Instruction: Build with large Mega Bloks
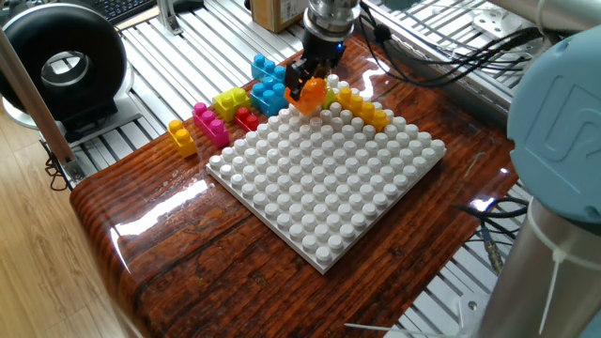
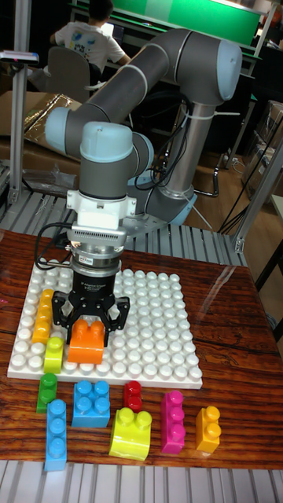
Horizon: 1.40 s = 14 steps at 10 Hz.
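Your gripper [image 2: 87, 321] is clamped on an orange brick [image 2: 86, 341], one finger on each side, holding it over the edge of the white baseplate [image 2: 149, 330] that faces the loose bricks; from the fixed view the same orange brick [image 1: 309, 93] sits at the plate's far corner, and you can't tell if it's touching the studs. On the plate just left of it in the tall fixed view you've got a yellow-orange brick [image 2: 42, 316] and a lime yellow brick [image 2: 53, 353] in line along the left edge. Off the plate on the wooden table [image 2: 228, 409], near row, left to right: green brick [image 2: 47, 391], long blue brick [image 2: 56, 433], square blue brick [image 2: 91, 404], red brick [image 2: 133, 394], lime yellow square brick [image 2: 130, 433], pink brick [image 2: 172, 421], yellow-orange small brick [image 2: 207, 428]. All are loose and well clear of your gripper's fingers.
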Available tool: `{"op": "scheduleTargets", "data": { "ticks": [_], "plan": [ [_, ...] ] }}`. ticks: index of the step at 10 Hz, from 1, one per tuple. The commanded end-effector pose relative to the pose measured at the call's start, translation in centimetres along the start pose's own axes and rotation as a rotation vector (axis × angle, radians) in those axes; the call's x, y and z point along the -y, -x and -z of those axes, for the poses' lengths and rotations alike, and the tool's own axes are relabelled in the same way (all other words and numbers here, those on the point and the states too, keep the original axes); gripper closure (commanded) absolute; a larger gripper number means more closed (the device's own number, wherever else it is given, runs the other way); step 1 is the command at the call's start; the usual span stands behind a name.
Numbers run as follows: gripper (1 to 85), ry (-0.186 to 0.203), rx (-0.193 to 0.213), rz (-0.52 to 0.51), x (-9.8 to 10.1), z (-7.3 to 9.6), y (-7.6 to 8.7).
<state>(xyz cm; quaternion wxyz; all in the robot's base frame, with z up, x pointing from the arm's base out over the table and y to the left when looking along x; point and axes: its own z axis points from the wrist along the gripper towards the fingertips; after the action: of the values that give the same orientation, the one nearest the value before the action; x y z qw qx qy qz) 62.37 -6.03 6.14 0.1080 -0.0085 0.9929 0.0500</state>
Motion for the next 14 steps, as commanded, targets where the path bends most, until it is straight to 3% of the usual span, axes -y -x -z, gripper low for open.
{"op": "scheduleTargets", "data": {
  "ticks": [1, 9, 14],
  "plan": [
    [84.7, 0.006, 0.008, -0.026, -0.3, -0.1, 0.1],
    [84.7, -0.012, 0.0, -0.08, -0.9, -0.7, 0.3],
    [84.7, -0.044, -0.023, -0.132, -1.6, -0.7, 0.3]
  ]
}}
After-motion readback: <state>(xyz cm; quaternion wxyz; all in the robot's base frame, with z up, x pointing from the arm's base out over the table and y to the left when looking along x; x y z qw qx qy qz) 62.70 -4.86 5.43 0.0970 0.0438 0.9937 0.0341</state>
